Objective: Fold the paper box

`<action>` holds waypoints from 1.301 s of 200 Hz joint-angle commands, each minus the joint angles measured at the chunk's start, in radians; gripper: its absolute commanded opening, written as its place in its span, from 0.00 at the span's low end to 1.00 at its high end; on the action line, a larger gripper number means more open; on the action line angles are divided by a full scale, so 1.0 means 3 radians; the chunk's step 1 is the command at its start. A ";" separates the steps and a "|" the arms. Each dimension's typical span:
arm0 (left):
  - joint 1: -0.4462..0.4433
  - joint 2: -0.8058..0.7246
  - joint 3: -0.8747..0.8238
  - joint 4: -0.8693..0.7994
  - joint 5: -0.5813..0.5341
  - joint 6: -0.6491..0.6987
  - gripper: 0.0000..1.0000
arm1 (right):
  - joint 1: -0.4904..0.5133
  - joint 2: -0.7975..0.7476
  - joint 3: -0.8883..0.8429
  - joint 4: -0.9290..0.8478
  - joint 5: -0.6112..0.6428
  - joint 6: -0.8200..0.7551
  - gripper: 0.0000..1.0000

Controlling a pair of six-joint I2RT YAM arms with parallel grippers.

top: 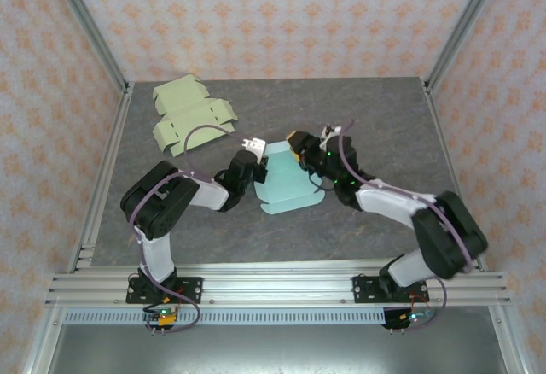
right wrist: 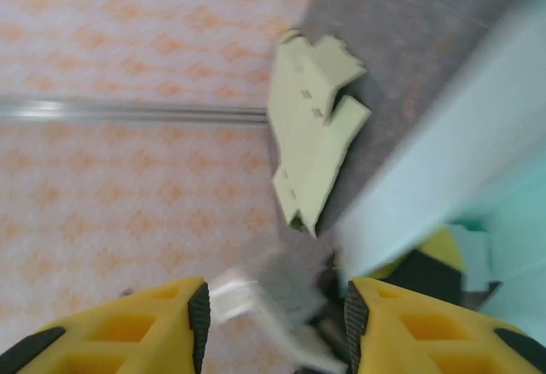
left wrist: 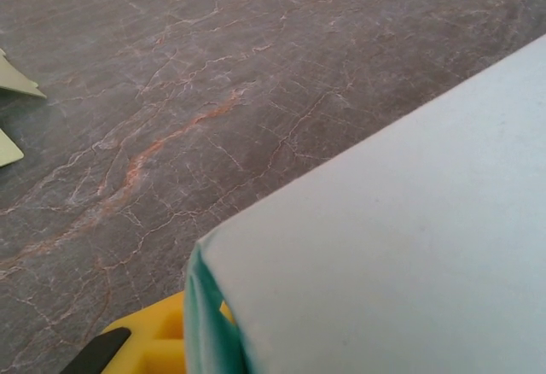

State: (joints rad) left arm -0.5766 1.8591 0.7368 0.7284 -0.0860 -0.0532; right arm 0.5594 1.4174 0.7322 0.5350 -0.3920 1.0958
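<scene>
Your pale blue paper box blank (top: 288, 184) lies between the two claws with one wall raised. The left claw (top: 254, 156) looks clenched on its left edge, probably to hold that fold upright. The right claw (right wrist: 275, 310) is released just beside the far wall, with nothing between its fingers. Pale green flat card blanks (top: 192, 113) wait well beyond the left claw.

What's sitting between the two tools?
The blue box. In the top view, its far end sits between the left tool and the right tool.
</scene>
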 commanded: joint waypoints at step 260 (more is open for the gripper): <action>0.0067 -0.0409 -0.0980 0.1140 0.0477 0.0711 0.29 | -0.0208 0.1468 0.2147 -0.4069 -0.1130 -0.3389 0.37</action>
State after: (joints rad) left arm -0.5621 1.7809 0.4801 0.9543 0.1379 0.1577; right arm 0.4931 1.8572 1.4105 -0.6598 -0.7605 0.0616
